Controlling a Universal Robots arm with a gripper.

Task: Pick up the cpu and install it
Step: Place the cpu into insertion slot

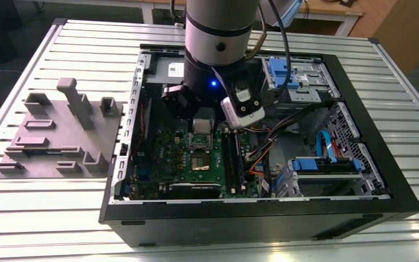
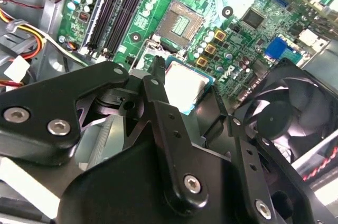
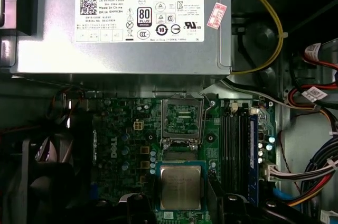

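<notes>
Carrying the chip is the step in hand, by my read. Black two-finger hand (image 2: 187, 89) looks closed on the small flat square cpu with shiny silver metal top and teal rim (image 3: 180, 186). In both wrist views one of the fingers (image 2: 156, 84) sits against each of two opposite edges. Cpu hangs above the green motherboard (image 3: 121, 145), just beside the open square socket (image 3: 182, 120), not over it. In the exterior view the hand is low inside the open black computer case (image 1: 268, 218), in its half toward the exterior view's left. Case sits on the slatted aluminium counter (image 1: 49, 218).

Doing it well, my judgement:
- Level chip, centred squarely on the socket, corner orientation matched.
- Straight down, no sideways drag over the contacts.
- Grip is on thin edges, so slow moves.
- Can't tell whether the socket's silver frame stands fully clear.

Counts:
- one cpu
- one socket
- one hand, two fingers
- one large grey metal box with white label (image 3: 121, 23)
- one round black fan (image 2: 288, 115)
- one grey moulded fixture plate (image 1: 57, 142) on the counter at the exterior view's left
- two blue plastic drive brackets (image 1: 326, 164)
</notes>
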